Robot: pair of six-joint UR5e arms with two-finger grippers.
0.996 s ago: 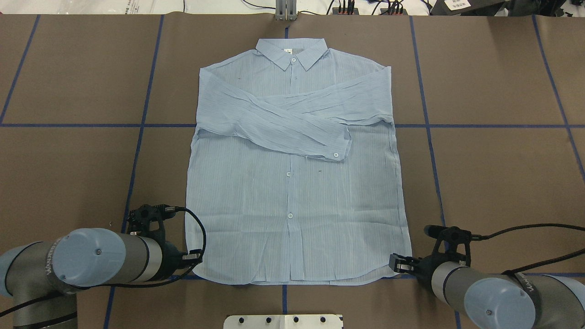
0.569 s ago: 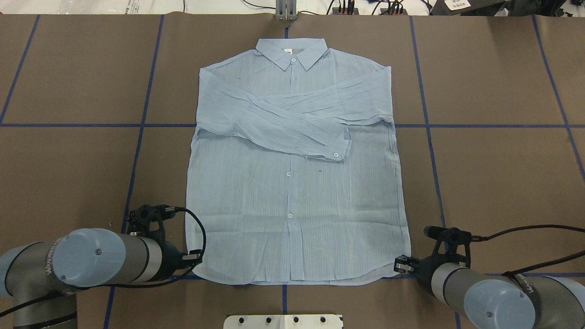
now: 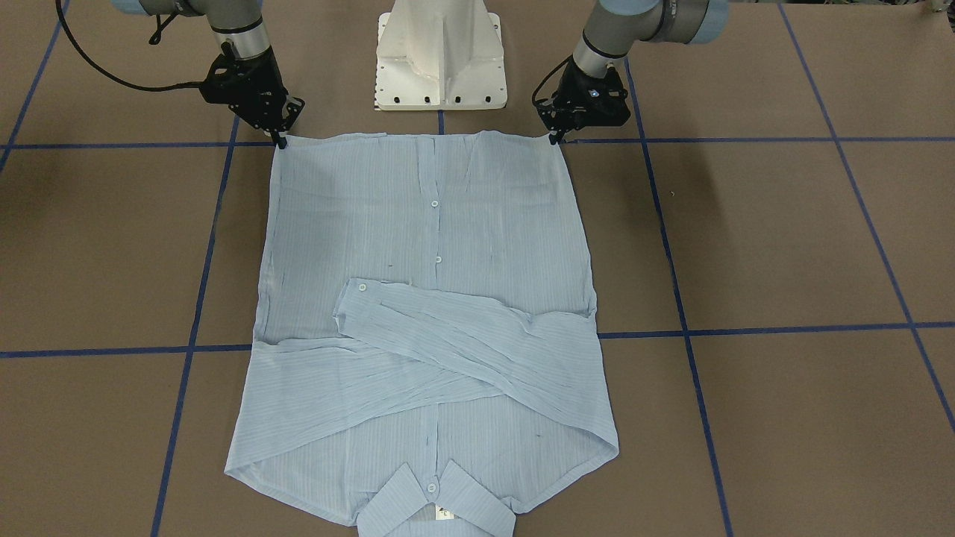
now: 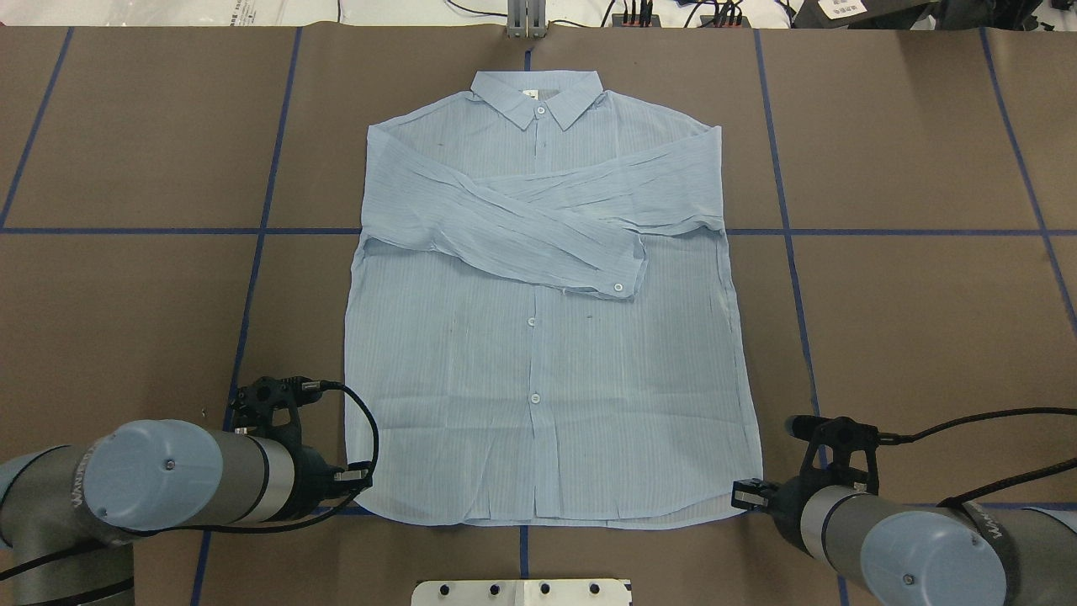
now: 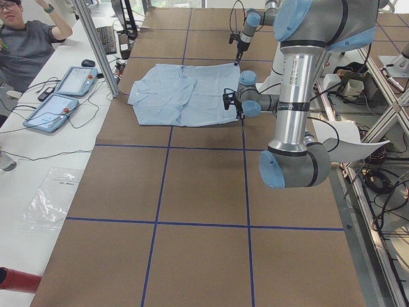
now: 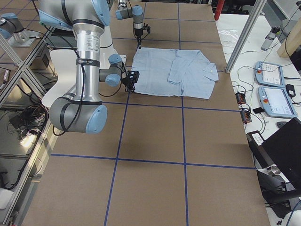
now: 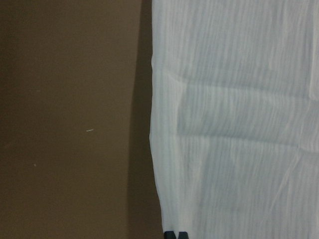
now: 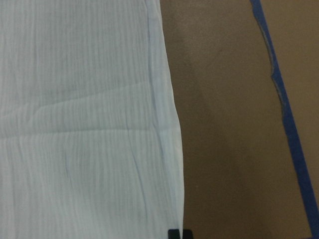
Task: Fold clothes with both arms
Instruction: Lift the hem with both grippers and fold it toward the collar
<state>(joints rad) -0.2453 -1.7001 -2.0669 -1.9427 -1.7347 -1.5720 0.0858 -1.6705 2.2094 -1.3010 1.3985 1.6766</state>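
Our shirt lies flat on the surface, collar farthest away, long axis running from us; left jaws and right jaws each pinch narrowly on one end of the near hem.

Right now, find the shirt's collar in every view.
Exterior front-facing: collar at bottom centre.
Overhead exterior: top centre.
Exterior left: left end of the shirt, small.
Exterior right: the shirt's right end.
Left wrist-mounted: not in it.
Right wrist-mounted: not in it.
Landmark: white base beyond the hem, opposite the collar.
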